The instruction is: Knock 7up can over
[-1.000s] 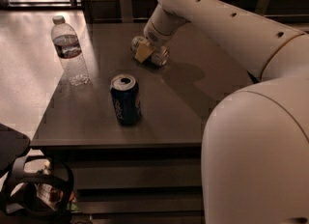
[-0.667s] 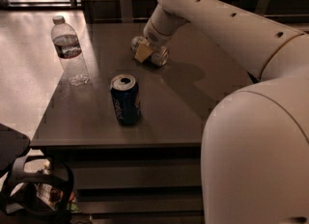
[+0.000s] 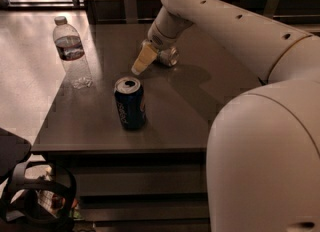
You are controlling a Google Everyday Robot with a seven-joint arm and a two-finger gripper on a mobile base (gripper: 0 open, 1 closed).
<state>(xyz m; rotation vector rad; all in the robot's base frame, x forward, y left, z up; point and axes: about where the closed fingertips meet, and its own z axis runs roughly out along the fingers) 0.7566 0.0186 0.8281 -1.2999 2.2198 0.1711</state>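
Note:
The 7up can (image 3: 169, 56) is a small silver-grey can at the back middle of the dark table (image 3: 100, 126). It is partly hidden behind my gripper, and it lies on its side. My gripper (image 3: 141, 60) has pale yellow tips. It hangs low over the table, right beside the can on its left and pointing down to the front left. My white arm reaches in from the right.
A dark blue Pepsi can (image 3: 130, 102) stands upright near the table's front, in front of the gripper. A clear plastic water bottle (image 3: 71, 52) stands at the table's left edge. My white robot body (image 3: 265, 161) fills the right foreground.
My gripper has opened wide beside the 7up can. The Pepsi can and the bottle have not moved.

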